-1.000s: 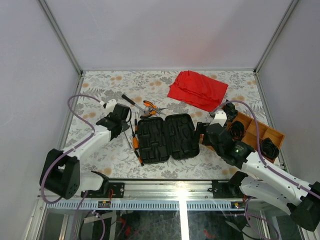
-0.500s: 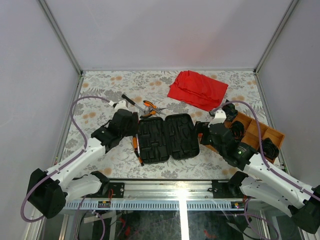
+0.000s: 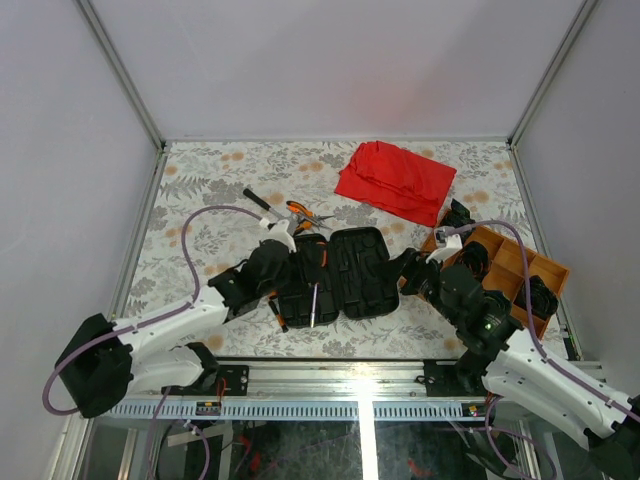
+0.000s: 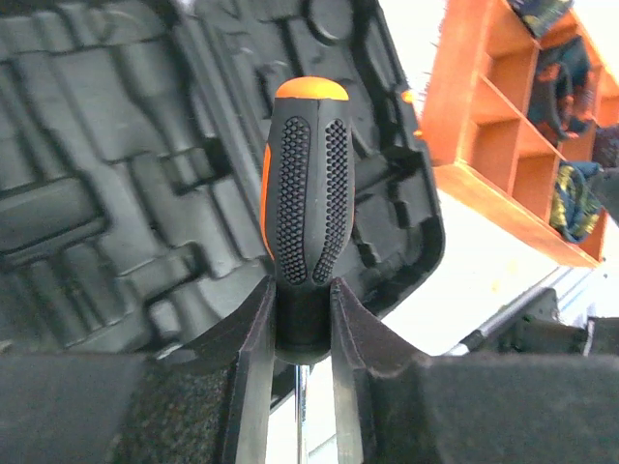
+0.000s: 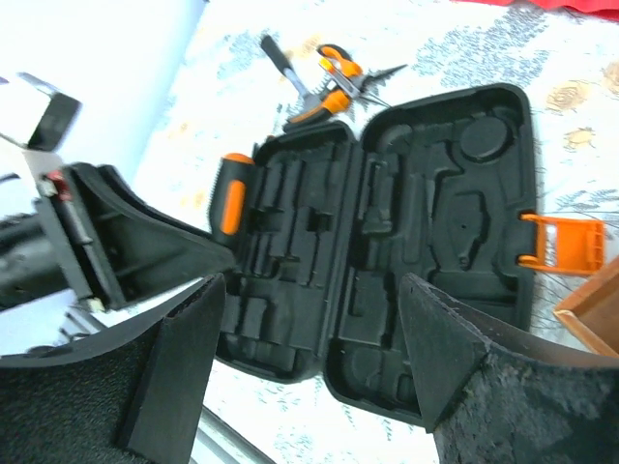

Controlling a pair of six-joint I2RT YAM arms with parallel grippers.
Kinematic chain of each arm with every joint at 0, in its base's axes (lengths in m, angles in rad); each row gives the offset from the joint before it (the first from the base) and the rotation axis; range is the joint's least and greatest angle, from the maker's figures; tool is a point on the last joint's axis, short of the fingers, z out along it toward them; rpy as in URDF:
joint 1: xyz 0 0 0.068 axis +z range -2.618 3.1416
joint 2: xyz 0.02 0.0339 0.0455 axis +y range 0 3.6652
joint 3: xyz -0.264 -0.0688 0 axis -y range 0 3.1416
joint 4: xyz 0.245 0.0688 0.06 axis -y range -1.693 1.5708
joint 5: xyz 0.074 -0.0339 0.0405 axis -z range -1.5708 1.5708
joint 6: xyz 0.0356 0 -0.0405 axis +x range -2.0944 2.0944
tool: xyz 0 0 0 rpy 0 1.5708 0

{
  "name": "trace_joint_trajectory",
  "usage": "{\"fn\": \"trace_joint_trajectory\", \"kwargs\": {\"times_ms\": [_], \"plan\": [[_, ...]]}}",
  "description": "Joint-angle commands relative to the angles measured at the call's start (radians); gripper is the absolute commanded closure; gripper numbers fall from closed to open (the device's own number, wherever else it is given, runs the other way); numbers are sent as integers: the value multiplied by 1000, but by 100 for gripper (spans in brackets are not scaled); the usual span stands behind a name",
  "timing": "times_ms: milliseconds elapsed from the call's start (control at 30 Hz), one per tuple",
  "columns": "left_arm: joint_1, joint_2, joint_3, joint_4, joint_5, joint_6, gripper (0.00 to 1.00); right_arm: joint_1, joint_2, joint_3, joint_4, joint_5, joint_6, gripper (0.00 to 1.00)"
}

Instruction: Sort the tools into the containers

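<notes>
Tool case [image 4: 116, 193] lies open in the left wrist view, slots facing up. Over it the left gripper [image 4: 303, 324] is closed tightly on one screwdriver [image 4: 305, 193], pinching the neck of its black-and-orange handle. One wooden tray [image 4: 484, 145] stands just beside the tool case.

In the right wrist view the right gripper [image 5: 314, 290] hangs above the tool case, fingers spread wide, nothing between them. Behind the tool case lie one pair of pliers [image 5: 338, 87] and one black-handled hammer [image 5: 279, 56].

From the top, a second screwdriver [image 3: 279, 315] shows at the left edge of the tool case, and one red cloth [image 3: 395, 180] lies behind it.
</notes>
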Motion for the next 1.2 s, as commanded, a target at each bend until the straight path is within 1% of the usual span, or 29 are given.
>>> {"fn": "trace_joint_trajectory", "kwargs": {"times_ms": [0, 100, 233, 433, 667, 900, 1033, 1167], "plan": [[-42, 54, 14, 236, 82, -24, 100, -1, -35, -46, 214, -39, 93, 22], [-64, 90, 24, 289, 118, -20, 100, -1, 2, -41, 232, -89, 104, 23], [-106, 122, 47, 327, 115, -22, 100, -2, 70, -51, 297, -142, 156, 25], [-165, 142, 56, 360, 83, -39, 100, -1, 163, -67, 320, -140, 266, 33], [-217, 161, 56, 372, 64, -50, 100, -2, 236, -105, 424, -187, 339, 34], [-246, 192, 68, 390, 53, -60, 100, -1, 272, -117, 443, -205, 365, 34], [-248, 204, 76, 392, 44, -64, 100, -1, 274, -122, 453, -207, 374, 40], [-248, 203, 80, 392, 38, -68, 100, -1, 269, -121, 446, -204, 374, 49]]}}
